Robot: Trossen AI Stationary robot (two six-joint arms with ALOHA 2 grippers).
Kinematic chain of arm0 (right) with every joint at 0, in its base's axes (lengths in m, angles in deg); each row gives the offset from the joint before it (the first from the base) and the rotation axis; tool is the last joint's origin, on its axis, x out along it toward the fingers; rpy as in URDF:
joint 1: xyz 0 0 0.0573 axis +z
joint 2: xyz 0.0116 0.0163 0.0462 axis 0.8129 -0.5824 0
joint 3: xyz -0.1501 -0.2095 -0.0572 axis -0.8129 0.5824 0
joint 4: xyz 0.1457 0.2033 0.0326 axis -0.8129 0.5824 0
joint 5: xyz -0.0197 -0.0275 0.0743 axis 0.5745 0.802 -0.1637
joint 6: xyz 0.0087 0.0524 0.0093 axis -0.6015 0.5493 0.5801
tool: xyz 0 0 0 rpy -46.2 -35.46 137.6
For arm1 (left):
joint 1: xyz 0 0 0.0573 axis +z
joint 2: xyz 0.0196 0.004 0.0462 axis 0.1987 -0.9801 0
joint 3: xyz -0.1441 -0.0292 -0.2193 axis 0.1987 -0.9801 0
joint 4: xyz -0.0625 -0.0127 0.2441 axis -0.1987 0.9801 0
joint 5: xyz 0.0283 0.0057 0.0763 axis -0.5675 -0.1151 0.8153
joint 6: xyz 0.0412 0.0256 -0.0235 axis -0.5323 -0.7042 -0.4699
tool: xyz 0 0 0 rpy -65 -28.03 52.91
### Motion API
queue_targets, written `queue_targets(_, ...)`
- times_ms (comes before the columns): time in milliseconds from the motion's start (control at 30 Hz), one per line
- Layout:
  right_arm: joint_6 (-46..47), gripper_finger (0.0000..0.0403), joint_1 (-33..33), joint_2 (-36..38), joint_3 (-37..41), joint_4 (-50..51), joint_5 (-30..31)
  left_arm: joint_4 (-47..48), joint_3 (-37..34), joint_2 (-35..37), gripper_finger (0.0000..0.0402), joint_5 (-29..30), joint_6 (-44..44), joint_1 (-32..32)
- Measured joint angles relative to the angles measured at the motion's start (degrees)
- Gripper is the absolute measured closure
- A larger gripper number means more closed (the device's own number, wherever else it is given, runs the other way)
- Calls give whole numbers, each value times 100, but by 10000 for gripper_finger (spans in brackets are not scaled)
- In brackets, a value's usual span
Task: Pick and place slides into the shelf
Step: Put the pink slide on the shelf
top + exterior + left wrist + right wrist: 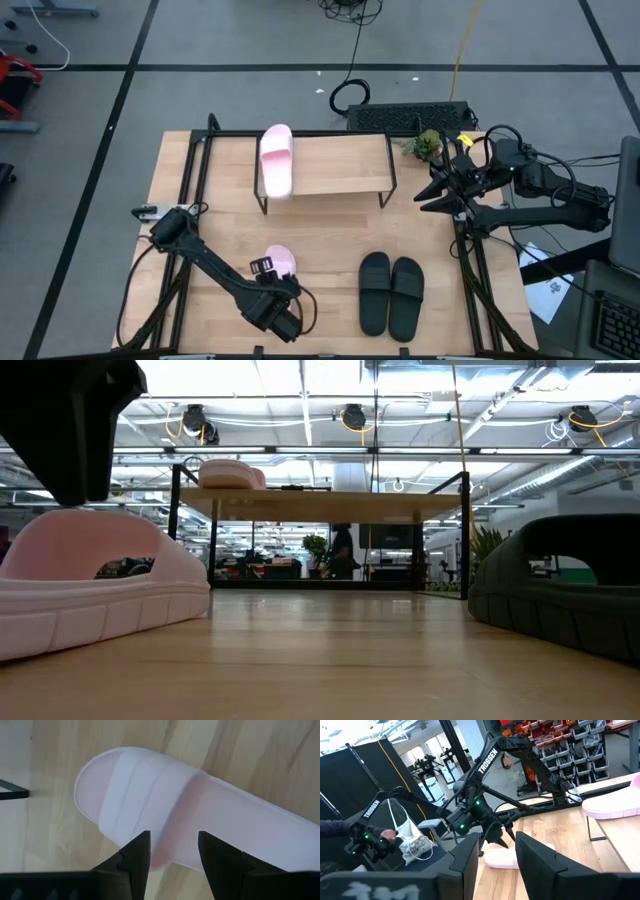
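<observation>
Four slides are counted: two pink, two black. One pink slide point(279, 262) lies near the front edge of the bench point(330, 230), directly under the left gripper point(266, 268), whose fingers point(135, 857) are held apart above its strap. The black pair point(391, 293) lies side by side, front right. Bare bench separates these from the shelf point(340, 165). The second pink slide point(276, 160) rests on the shelf's left end. The right gripper point(436, 190) hangs open beside the shelf's right end.

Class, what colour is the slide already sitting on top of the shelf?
Pale pink. The slide on the shelf shows best in the high view, lying at the left end of the shelf.
</observation>
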Motion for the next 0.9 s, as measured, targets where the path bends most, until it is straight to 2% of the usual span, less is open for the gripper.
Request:
queue_targets(200, -25, 282, 0, 0, 0, 0, 2, -31, -171, 0, 234, 17, 13, 12)
queue_targets(533, -25, 282, -2, 0, 0, -2, 2, 75, -195, 2, 234, 524, -11, 107)
queue_targets(767, -25, 282, -1, 0, 0, -2, 2, -310, -573, 4, 234, 286, -111, 184)
queue_targets(900, -25, 282, -2, 0, 0, -2, 4, -373, -635, 7, 234, 372, 53, 182)
